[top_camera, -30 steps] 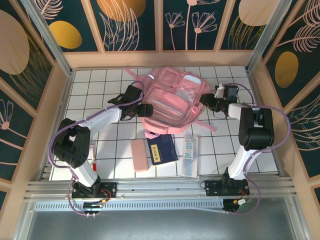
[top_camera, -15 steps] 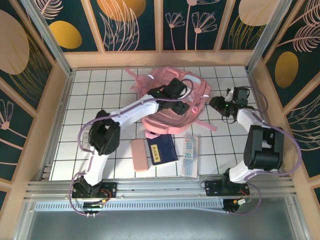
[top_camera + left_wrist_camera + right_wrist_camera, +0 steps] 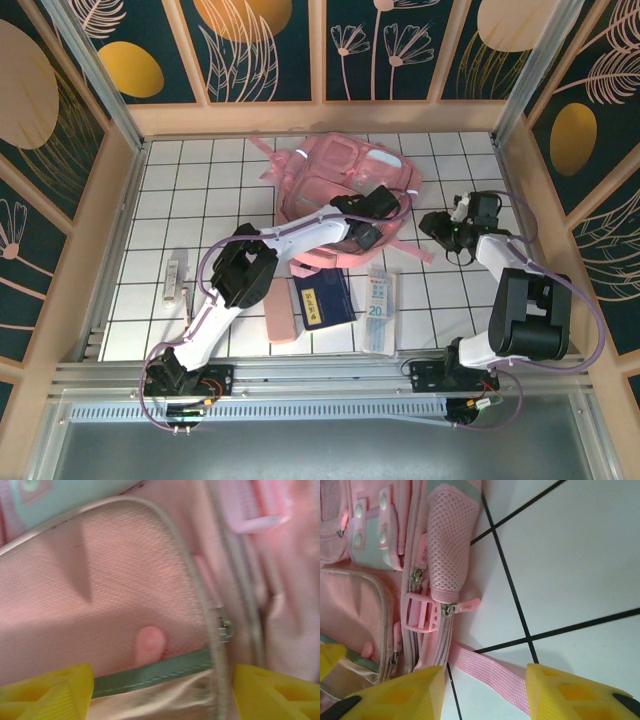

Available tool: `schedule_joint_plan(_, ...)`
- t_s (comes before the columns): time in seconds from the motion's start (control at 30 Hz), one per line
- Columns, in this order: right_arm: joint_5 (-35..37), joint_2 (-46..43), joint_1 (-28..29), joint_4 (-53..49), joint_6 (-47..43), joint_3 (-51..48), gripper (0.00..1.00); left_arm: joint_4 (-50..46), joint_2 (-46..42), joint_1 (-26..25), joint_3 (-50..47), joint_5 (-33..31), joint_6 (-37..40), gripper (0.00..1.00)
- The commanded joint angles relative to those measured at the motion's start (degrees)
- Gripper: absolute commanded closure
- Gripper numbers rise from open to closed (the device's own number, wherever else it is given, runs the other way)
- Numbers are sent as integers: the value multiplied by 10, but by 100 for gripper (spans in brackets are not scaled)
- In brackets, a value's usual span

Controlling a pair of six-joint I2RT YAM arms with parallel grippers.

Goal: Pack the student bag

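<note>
Pink fabric takes up the far middle of the white tiled table (image 3: 190, 200): the student bag (image 3: 335, 165) lies flat there, its far end close to the back one of the wooden walls (image 3: 320, 118) that fence the table on three sides. Bare tiles stretch to the left of the bag and in the far right corner. The near strip is crowded, with a pink pencil case (image 3: 280, 310), a dark blue book (image 3: 322, 298) and a clear sleeve marked 20 (image 3: 378, 308) lying side by side between the bag and the arm bases. The left gripper (image 3: 362, 237) hangs over the bag's near right part; in its wrist view the yellow fingers stand wide apart, clasping nothing, with a pocket's grey piping, a green trim (image 3: 150, 672) and a zip pull (image 3: 223, 628) between them. The right gripper (image 3: 437, 222) sits just right of the bag over the tiles, jaws partly spread and empty, with a loose pink strap (image 3: 490, 672) lying on the tiles between them. The bag looks soft and slack, with a mesh side pocket (image 3: 447, 545), pale mint panels and pink buckles.
</note>
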Motion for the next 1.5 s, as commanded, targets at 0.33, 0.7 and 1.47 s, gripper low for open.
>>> schedule_joint_plan(0.33,-37,89,31,43,-103,55,53,-27,1,5,16,-108,56,100)
schedule_joint_plan(0.7,-70,71,122,43,-487,48,52,-13,-110,26,39,-58,42,100)
schedule_joint_plan(1.47,-198,151,82,76,-671,91,62,37,-180,39,-6,15,9,100)
